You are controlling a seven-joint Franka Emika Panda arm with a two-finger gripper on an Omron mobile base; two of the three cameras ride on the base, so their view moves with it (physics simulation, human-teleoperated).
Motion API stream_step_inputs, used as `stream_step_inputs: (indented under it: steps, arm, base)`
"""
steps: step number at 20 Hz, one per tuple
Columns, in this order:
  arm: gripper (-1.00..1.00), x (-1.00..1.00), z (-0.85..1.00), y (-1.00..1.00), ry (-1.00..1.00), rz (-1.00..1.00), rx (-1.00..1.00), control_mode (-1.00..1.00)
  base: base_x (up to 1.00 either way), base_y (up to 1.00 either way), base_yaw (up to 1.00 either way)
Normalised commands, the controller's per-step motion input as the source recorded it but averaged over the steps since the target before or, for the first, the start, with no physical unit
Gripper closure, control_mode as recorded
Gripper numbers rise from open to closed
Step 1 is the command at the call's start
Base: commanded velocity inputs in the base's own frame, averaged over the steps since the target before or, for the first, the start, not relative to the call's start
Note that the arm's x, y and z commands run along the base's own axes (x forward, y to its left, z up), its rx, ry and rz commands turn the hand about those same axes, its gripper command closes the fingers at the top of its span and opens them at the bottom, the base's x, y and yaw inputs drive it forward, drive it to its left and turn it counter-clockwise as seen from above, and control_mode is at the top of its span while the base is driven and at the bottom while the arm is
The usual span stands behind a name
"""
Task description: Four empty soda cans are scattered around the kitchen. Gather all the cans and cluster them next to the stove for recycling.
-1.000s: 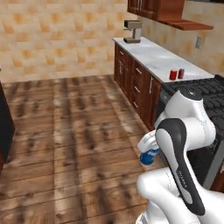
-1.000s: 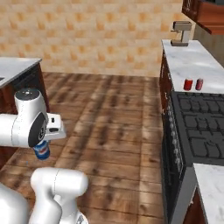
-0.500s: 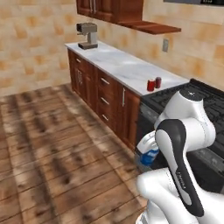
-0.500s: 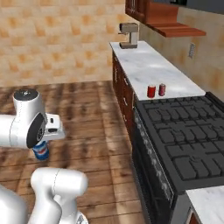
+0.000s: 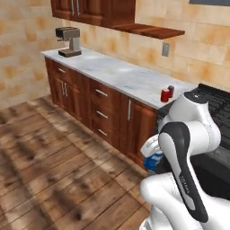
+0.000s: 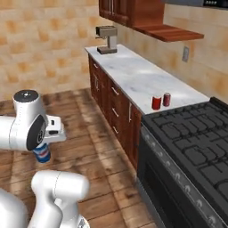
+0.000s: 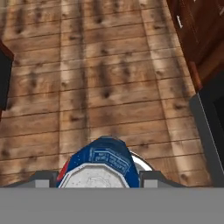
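While the gripper hangs above the wood floor, we see it clamped on a blue can — label unreadable. Two red cans stand together on the counter, just beside the stove.

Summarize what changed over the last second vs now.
The base moved: both base views swung toward the counter and stove, which now sit closer and larger. That is camera motion; the two red cans stayed by the stove and the coffee machine stayed put. Nothing taken or released: the tool stays shut on the blue can, arm pose unchanged.
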Motion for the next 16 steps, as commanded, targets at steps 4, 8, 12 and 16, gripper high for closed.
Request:
stream_step_inputs:
  steps: [4, 8, 12, 16]
  arm:
    - [1.0, 0.0, 0.0, 0.0, 0.0, 0.0, 0.0, 1.0]
    - [1.0, 0.0, 0.0, 0.0, 0.0, 0.0, 0.0, 1.0]
    - [1.0, 0.0, 0.0, 0.0, 0.0, 0.0, 0.0, 1.0]
    - [1.0, 0.0, 0.0, 0.0, 0.0, 0.0, 0.0, 1.0]
  base:
    - [0.89, 0.42, -0.64]
    - [0.8, 0.46, -0.71]
    - [0.76, 0.63, -0.66]
    - [0.86, 0.77, -0.64]
